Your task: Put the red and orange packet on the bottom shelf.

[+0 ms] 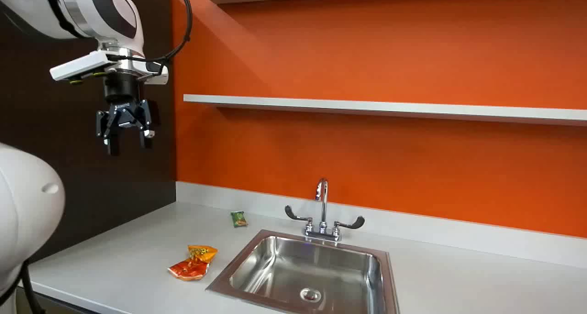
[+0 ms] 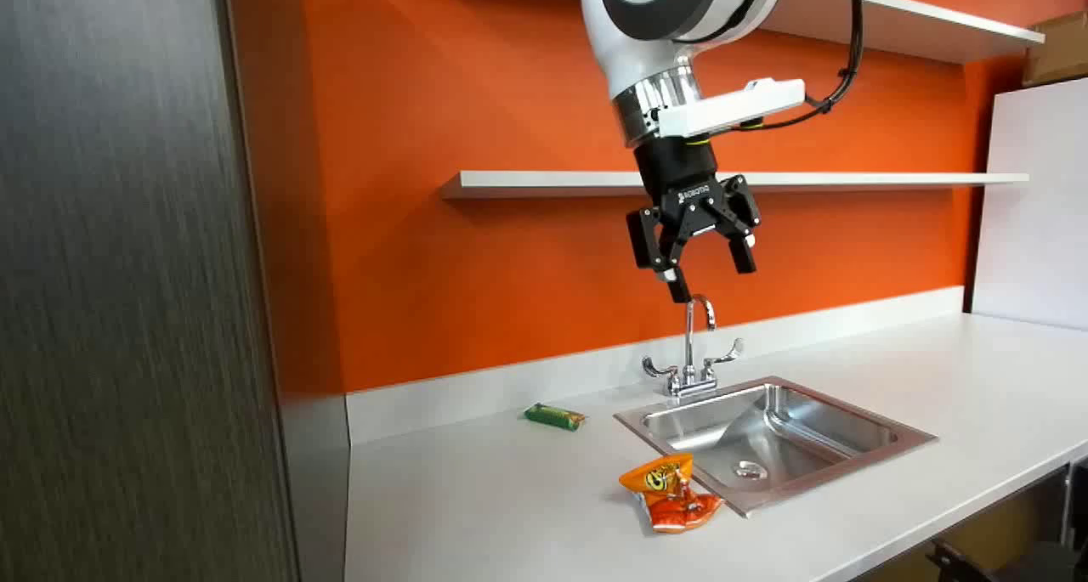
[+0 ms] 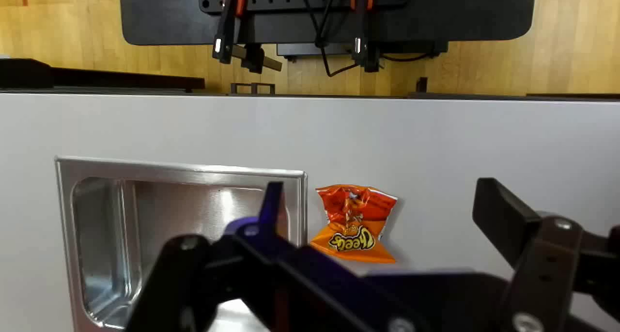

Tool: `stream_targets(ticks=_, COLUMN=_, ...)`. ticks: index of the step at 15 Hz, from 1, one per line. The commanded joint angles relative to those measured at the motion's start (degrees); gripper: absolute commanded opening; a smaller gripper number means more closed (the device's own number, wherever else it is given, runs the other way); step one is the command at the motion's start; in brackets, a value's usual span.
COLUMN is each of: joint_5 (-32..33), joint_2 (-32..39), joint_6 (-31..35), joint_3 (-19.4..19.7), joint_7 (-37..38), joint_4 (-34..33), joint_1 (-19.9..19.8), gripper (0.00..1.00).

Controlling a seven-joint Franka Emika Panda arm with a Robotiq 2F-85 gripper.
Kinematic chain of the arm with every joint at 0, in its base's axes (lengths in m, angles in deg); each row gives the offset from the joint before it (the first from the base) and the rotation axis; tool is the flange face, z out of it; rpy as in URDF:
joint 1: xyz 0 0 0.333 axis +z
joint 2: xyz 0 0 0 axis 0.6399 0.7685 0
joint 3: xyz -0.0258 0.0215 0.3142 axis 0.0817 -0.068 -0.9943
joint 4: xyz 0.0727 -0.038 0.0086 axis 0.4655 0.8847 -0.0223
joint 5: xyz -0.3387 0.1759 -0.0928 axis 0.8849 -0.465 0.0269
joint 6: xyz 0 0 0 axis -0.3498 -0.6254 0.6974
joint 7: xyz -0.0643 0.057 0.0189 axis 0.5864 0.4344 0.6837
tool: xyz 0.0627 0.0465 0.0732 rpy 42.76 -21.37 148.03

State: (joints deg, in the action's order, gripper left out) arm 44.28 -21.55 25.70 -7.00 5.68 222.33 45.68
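The red and orange packet lies crinkled on the white countertop beside the sink. It shows in both exterior views (image 1: 192,263) (image 2: 671,493) and in the wrist view (image 3: 356,225), where it appears between my fingers but well below them. My gripper (image 1: 130,145) is open and empty, high above the counter with fingers pointing down; it also shows in an exterior view (image 2: 711,276) and the wrist view (image 3: 380,191). The bottom shelf, a long thin white board on the orange wall, shows in both exterior views (image 1: 385,107) (image 2: 544,180). Its top surface is not visible.
A small green packet (image 1: 239,218) (image 2: 554,416) lies near the backsplash. A steel sink (image 1: 238,263) with a tall faucet (image 1: 323,208) stands next to the red and orange packet. A dark wall panel (image 1: 151,176) bounds one side. A higher shelf (image 2: 901,8) hangs above.
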Motion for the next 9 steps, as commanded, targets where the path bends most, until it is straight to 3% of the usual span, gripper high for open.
stream_targets(ticks=1, joint_5=0.52, joint_2=0.27, joint_6=-0.07, joint_3=1.22, joint_7=0.55, joint_4=-0.06, joint_1=1.44, gripper=1.0)
stream_targets(ticks=6, joint_5=0.52, joint_2=0.27, joint_6=-0.07, joint_3=1.22, joint_7=0.55, joint_4=-0.06, joint_1=1.44, gripper=1.0)
stream_targets(ticks=9, joint_5=-0.53, joint_2=0.82, joint_6=4.74, joint_3=1.67, joint_7=1.08, joint_4=1.69, joint_1=1.52, gripper=1.0)
